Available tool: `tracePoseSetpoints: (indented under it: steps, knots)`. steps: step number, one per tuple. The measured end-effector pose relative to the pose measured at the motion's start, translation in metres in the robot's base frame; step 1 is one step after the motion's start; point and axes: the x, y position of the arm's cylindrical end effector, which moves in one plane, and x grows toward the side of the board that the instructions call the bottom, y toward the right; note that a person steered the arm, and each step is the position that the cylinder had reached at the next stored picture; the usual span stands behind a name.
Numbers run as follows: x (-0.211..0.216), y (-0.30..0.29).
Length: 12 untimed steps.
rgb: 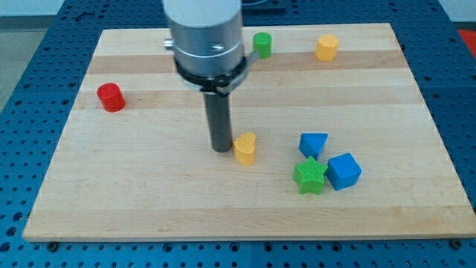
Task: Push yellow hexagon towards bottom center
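camera view: my tip (221, 149) touches the left side of a yellow block (245, 147). the yellow hexagon (326, 47) sits far up-right on the counter (149, 193). no jaws here.

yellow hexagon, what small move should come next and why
Probably slide my tip toward the view's top right: it sits just left of the yellow heart, while the yellow hexagon lies far off near the top right edge.

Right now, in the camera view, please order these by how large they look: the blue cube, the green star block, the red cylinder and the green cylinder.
1. Blue cube
2. Green star block, nearly as big
3. Red cylinder
4. Green cylinder, farther from the camera, so this rank is unsure
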Motion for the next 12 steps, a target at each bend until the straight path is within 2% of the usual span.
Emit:
tracePoseSetpoints:
  steps: [1,3,4,5,6,8,10,11,12]
  knots:
    - [0.008,0.035]
    - [0.033,0.066]
    - [0.032,0.027]
    - [0.002,-0.032]
    - [-0.050,0.014]
    - [-0.126,0.171]
    - [-0.216,0.259]
    - [-0.258,0.183]
    - [-0.232,0.143]
